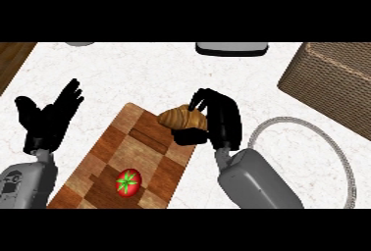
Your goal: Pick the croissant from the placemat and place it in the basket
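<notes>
The croissant point(181, 117) sits at the wooden placemat's point(109, 162) top corner, and the right hand point(217, 120) curls round it, thumb beneath.

I have the right hand point(217, 120) out ahead of its grey forearm point(257, 179), which comes up from the lower edge and leans toward the view's left. Its black fingers point(199, 100) and thumb point(190, 136) are curled inward from opposite sides — closed around what sits between them, palm turned left. My left hand point(45, 120) shows at the left edge — fingers straight and spread, pointing up and slightly right, thumb apart, holding nothing. Only a short stretch of its grey wrist point(27, 184) shows below.
</notes>
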